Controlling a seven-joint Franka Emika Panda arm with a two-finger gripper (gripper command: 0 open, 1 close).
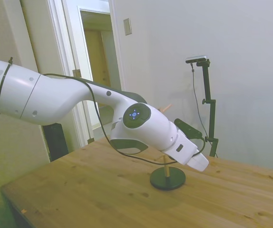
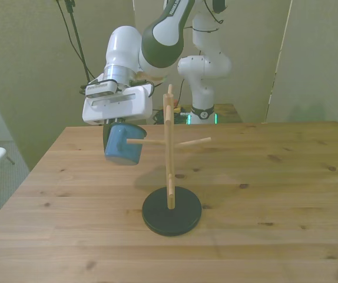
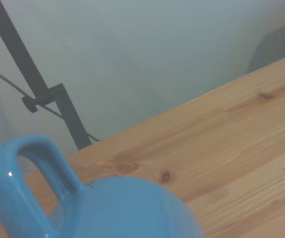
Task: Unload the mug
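Observation:
The blue mug [image 2: 122, 145] hangs tilted in the air, well above the table, at the front view's left of the wooden mug tree [image 2: 169, 147]. My gripper [image 2: 118, 131] reaches down onto it from above and is shut on it. The tip of the tree's left peg [image 2: 142, 141] crosses in front of the mug's side. From the wrist view the mug [image 3: 127, 208] fills the near corner. Its loop handle [image 3: 18, 173] has both wall and table wood showing through it. In the side view my arm hides the mug.
The mug tree stands on a round black base [image 2: 172, 210], also visible as the base [image 1: 167, 178] in the side view. Another peg [image 2: 194, 142] points toward the front view's right. The wooden table [image 2: 263, 194] spreads around the base.

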